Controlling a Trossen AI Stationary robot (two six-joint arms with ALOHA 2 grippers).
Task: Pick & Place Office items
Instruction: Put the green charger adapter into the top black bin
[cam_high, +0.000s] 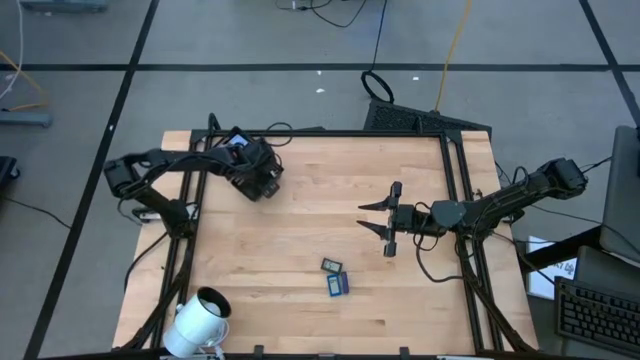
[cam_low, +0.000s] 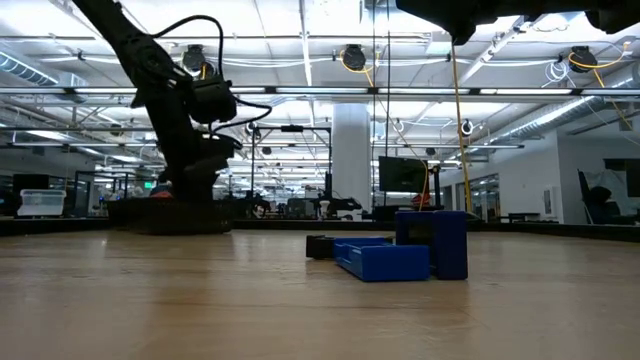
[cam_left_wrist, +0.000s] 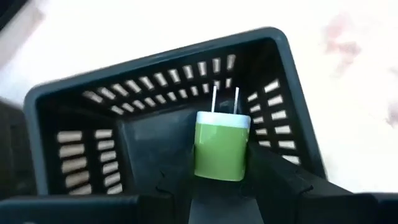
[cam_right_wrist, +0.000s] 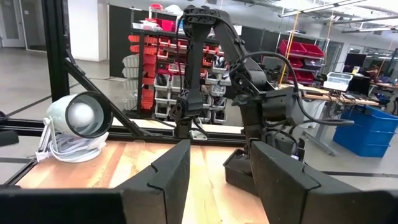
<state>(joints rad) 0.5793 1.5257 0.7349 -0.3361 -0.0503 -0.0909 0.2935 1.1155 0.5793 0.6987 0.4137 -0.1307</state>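
Left gripper (cam_high: 262, 180) hides tray beneath in high view. Charger (cam_left_wrist: 221, 146) base hidden between fingers. Blue items (cam_high: 336, 280) look like small gadgets with screens.
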